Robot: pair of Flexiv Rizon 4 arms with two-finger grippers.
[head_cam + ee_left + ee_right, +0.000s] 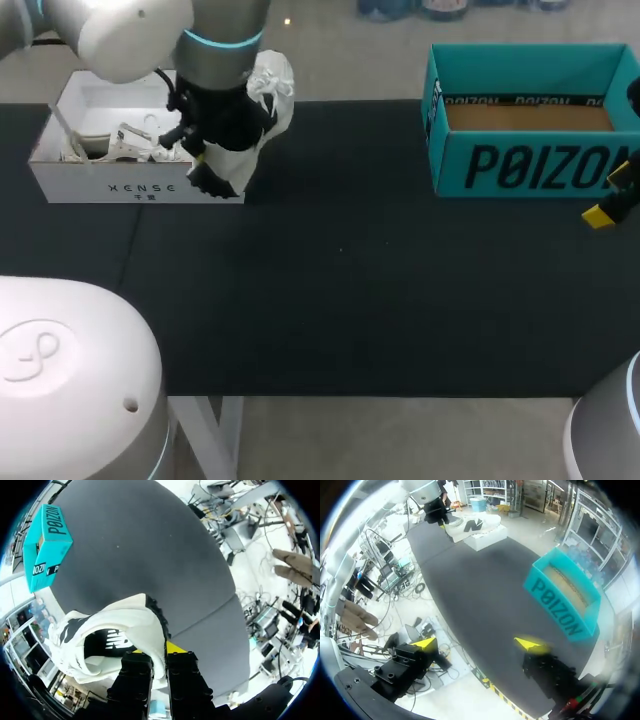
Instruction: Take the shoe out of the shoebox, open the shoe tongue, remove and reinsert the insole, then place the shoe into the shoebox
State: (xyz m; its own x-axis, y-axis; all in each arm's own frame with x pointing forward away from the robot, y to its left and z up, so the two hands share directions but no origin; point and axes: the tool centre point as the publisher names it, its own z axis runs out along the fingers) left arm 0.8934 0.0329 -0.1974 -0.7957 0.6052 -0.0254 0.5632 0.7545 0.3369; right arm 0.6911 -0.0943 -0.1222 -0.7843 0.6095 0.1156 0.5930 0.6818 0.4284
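Note:
A white shoe (272, 85) with a black logo hangs in the air at the right end of the white shoebox (110, 185), at the table's far left. My left gripper (205, 165) is shut on the shoe's collar edge. In the left wrist view the thin white rim of the shoe (107, 637) is pinched between the two fingers of the left gripper (156, 650). The other white shoe lies inside the white shoebox. My right gripper (477, 644) stands open and holds nothing. It hovers at the table's right edge (610, 195), near the teal box.
An open teal box (530, 120) with a brown cardboard floor stands at the far right; it also shows in the right wrist view (565, 600) and the left wrist view (47, 545). A black mat (350, 270) covers the table between the two boxes.

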